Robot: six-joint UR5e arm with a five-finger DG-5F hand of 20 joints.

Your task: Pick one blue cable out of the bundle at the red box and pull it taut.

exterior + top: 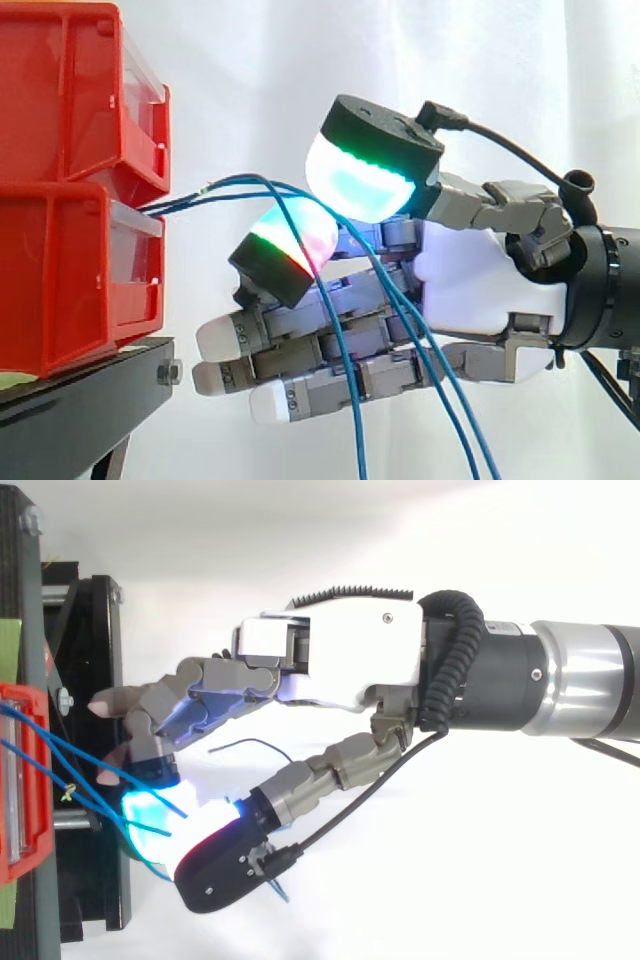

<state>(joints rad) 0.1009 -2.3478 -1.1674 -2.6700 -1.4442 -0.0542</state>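
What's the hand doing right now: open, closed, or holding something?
Hand: shut on the thin blue cables, pinched between its thumb pad and a finger pad; the other fingers are straight.

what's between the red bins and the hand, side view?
Blue cables span that gap in the side view, running from the red bins to the hand; otherwise only white curtain behind.

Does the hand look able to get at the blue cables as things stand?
Likely yes: the blue cables arc out of the red bins right across the hand, with nothing in between.
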